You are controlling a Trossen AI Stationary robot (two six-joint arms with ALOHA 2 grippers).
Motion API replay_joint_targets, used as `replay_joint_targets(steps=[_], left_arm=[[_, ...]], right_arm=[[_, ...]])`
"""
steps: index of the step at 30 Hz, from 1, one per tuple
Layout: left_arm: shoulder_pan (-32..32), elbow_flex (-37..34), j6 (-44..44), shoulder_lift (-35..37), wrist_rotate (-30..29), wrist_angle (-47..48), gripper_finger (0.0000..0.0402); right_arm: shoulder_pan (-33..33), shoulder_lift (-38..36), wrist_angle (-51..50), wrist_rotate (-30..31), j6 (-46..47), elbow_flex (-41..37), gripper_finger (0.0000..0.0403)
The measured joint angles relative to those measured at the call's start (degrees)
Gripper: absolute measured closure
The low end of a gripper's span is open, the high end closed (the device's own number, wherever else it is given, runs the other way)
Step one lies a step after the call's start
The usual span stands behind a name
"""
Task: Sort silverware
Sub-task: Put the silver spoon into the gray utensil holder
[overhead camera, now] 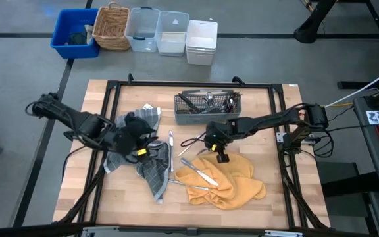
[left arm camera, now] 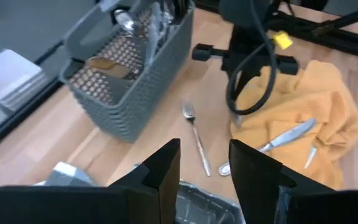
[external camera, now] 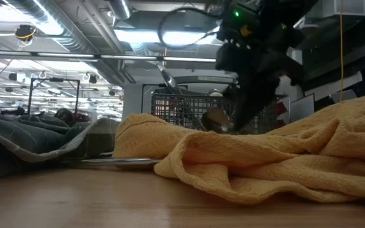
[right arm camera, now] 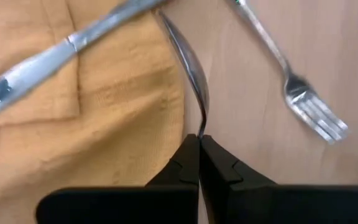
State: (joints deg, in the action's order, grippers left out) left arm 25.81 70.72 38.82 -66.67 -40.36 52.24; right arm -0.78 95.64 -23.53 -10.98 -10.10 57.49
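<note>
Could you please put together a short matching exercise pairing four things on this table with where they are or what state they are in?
Things:
1. right gripper
2. left gripper
3. knife
4. fork

States:
A. lying on bare wood
B. open, over the grey cloth
C. lying on the yellow towel
D. shut on a spoon

Pairs: 1-D, 2-B, 3-C, 4-A

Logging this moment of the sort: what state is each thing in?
Right hand: shut on the spoon.
Spoon: pinched, at the edge of the yellow towel.
Left hand: open, empty.
Fork: lying flat on the table.
Caddy: upright, holding silverware.
</note>
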Motion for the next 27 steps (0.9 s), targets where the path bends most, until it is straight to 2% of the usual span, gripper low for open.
replay_joint_targets(steps=[11, 22, 27], left_arm=[[5.43, 0.00, 9.26, -0.04, -13.20, 8.81, 0.0274], [5.59, 0.00, 14.99, -0.07, -16.80, 10.15, 0.0274], [5.59, 0.00, 16.86, -0.07, -16.90, 10.01, 0.0274]], right_arm=[[0.00, -3.70, -3.91, 0.96, 2.46, 8.58, 0.0401], [-4.37, -18.33, -1.52, 13.08, 4.65, 9.38, 0.0402], [-8.49, -22.81, 10.34, 14.49, 8.34, 5.28, 0.0402]])
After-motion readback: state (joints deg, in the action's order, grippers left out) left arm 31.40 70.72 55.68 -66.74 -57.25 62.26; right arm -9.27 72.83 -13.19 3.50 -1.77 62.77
